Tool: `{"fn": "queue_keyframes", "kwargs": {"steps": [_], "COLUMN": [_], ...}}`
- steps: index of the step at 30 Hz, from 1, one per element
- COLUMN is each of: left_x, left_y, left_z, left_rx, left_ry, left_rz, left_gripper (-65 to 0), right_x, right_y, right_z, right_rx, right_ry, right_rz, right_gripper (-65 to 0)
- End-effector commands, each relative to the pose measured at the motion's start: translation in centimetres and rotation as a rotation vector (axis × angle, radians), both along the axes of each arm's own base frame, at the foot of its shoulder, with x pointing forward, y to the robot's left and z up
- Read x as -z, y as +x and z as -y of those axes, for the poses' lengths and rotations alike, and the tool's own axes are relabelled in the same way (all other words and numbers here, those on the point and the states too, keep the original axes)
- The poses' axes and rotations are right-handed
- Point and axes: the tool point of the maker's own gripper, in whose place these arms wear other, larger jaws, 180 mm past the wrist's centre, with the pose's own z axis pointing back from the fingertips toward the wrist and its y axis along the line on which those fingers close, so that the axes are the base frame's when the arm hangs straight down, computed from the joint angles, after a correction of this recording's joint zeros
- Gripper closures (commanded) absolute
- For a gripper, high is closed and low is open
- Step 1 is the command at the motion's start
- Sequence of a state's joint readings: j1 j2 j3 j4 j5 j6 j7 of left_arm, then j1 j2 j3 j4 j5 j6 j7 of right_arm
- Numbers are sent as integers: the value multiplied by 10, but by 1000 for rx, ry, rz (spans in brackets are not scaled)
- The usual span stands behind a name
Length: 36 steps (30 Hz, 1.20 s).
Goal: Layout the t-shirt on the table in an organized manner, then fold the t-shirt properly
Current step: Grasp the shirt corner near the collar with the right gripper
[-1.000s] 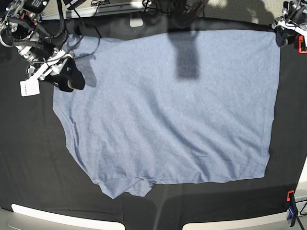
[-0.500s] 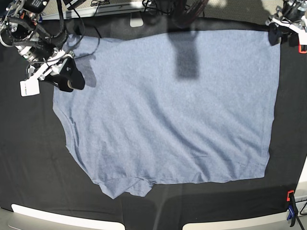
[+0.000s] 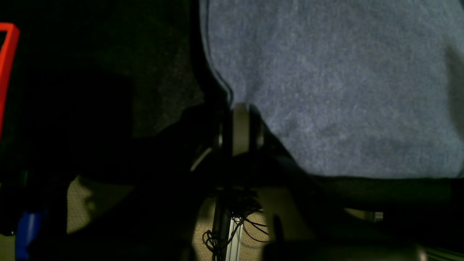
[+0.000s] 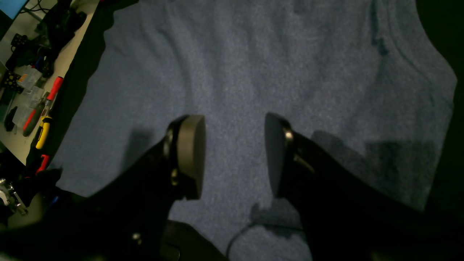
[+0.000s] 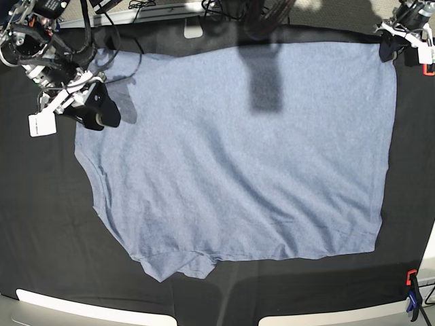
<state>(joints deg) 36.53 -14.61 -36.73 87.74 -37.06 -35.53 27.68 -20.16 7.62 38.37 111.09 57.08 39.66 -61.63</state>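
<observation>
- Right gripper (image 4: 233, 156): jaws spread wide, nothing between them; it hangs over the t-shirt (image 5: 238, 156) close to one sleeve, at the base view's upper left.
- Left gripper (image 3: 239, 127): pads pressed together at the shirt's far corner by the hem; the wrist view seems to show a thin edge of cloth running into the pads, so it is judged closed on that corner.
- T-shirt: spread nearly flat on the black tabletop (image 5: 41, 238), blank side up, collar end toward the base view's left, hem toward the right. A sleeve near the bottom edge lies slightly bunched.
- Step in hand (judged): the laying-out is almost finished; folding has not begun.
- Next move (judged): the left gripper keeps hold of its corner; the right gripper descends to pinch the sleeve or shoulder.
- Writing: no lettering or brand shows on the upturned cloth. A small white tag (image 5: 41, 125) hangs by the right gripper, its text unreadable.
</observation>
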Motion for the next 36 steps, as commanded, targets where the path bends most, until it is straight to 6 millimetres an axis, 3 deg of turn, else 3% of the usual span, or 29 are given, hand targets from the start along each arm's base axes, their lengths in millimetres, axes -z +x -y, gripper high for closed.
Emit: {"fn": "queue_keyframes", "kwargs": {"steps": [1,15,20,26,36], "left_x": [-7,-10,-10,-13,-13], "left_y": [1,4,4,7,7], "left_z": [-4,-5,-5,-4,-4], "left_rx": [5,-2,-3,-18,-16], "left_ry": [11,13,11,-12,-9], "left_rz": [20,40,42,62,60], "left_gripper": [0,0,0,0,0], "right_x": [-15,15,17,22,44], "right_y": [4,-28,-48,-65,-92], "right_z": [0,-2,20,43,55], "right_rx": [-8,28,200,271,280], "right_ry": [4,17,63,24,-81], "right_rz": [55,-73,-56,-104,-236], "right_gripper": [-248,-248,-248,-247,-248]}}
